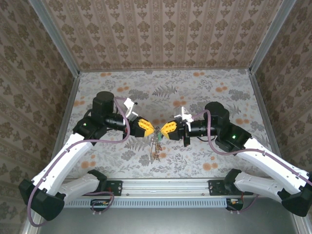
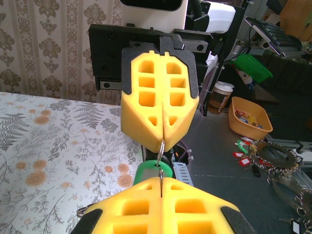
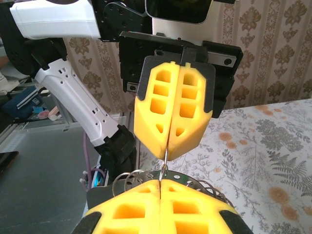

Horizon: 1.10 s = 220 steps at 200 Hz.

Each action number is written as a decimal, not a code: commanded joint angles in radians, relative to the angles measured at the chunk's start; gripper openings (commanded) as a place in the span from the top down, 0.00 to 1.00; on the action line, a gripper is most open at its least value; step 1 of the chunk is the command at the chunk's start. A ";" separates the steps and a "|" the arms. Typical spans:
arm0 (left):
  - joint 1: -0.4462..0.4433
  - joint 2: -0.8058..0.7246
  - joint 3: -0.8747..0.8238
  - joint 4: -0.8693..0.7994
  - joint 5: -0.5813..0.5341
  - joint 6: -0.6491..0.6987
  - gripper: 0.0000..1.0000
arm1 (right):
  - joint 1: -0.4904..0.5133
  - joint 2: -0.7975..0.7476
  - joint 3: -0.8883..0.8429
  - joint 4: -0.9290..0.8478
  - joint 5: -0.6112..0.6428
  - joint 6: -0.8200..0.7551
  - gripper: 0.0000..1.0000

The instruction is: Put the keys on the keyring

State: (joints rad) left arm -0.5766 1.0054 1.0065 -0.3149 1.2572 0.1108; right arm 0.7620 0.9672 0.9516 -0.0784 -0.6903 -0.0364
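My left gripper and right gripper meet tip to tip above the middle of the floral table, both shut. A thin wire of the keyring spans the small gap between the tips, and both pairs of jaws pinch it. A green key hangs on that wire just below my right gripper. In the right wrist view the keyring shows a dark perforated band and several wire loops under my right gripper. The bunch dangles below the tips.
Patterned walls close the table on three sides. An aluminium rail runs along the near edge between the arm bases. Off the table, an orange tray holds tagged keys, with more loose tags and chains beside it.
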 commanded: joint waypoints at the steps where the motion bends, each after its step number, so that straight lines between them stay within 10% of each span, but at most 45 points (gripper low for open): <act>1: -0.006 -0.024 0.024 0.002 0.026 0.029 1.00 | 0.003 -0.009 -0.010 0.026 0.012 0.016 1.00; 220: -0.008 -0.026 0.023 0.002 0.021 0.030 1.00 | 0.008 -0.002 -0.015 0.025 -0.046 0.041 1.00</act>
State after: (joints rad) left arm -0.5766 1.0031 1.0065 -0.3149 1.2572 0.1139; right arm 0.7639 0.9684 0.9401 -0.0574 -0.7105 -0.0029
